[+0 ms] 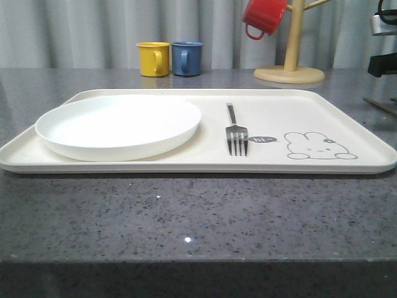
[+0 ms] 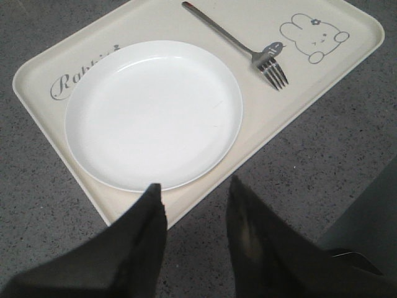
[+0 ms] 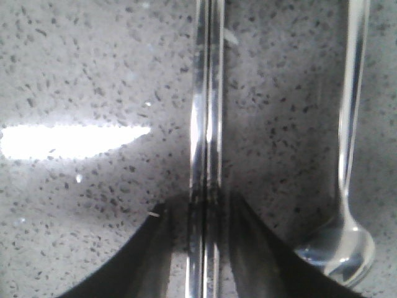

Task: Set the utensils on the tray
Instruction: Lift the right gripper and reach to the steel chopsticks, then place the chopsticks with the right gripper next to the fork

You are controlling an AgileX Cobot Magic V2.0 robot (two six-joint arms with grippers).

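A: Right gripper (image 3: 205,248) first. State?

B: Two dark fingers (image 3: 146,261), closed in on the chopsticks (image 3: 206,124). The pair lies pressed together as one strip running straight between the fingers. Whether the pads actually pinch the metal or just flank it, I cannot tell (the contact zone is in shadow).

A: Count of chopsticks?

B: Two, side by side, touching along their length, lying on the speckled grey counter (image 3: 93,74).

A: Anything beside them?

B: One spoon (image 3: 347,186), parallel to the chopsticks and apart from them, on the same counter, its bowl down by the finger.

A: Left gripper (image 2: 195,205)?

B: Fingers apart with a clear gap, holding nothing. It hangs over the counter just off the tray's (image 2: 260,130) edge, next to the plate (image 2: 155,112).

A: On the tray, counted?

B: One white plate, one fork (image 2: 239,43). In the front view the plate (image 1: 118,127) takes the tray's left half; the fork (image 1: 236,133) lies flat to its right, not touching it, tines toward the camera, just left of the rabbit drawing (image 1: 319,146).

A: Behind the tray (image 1: 347,164)?

B: Three mugs: one yellow (image 1: 153,59) and one blue (image 1: 187,58) standing close together on the counter, one red (image 1: 263,17) hung on a wooden stand (image 1: 289,65).
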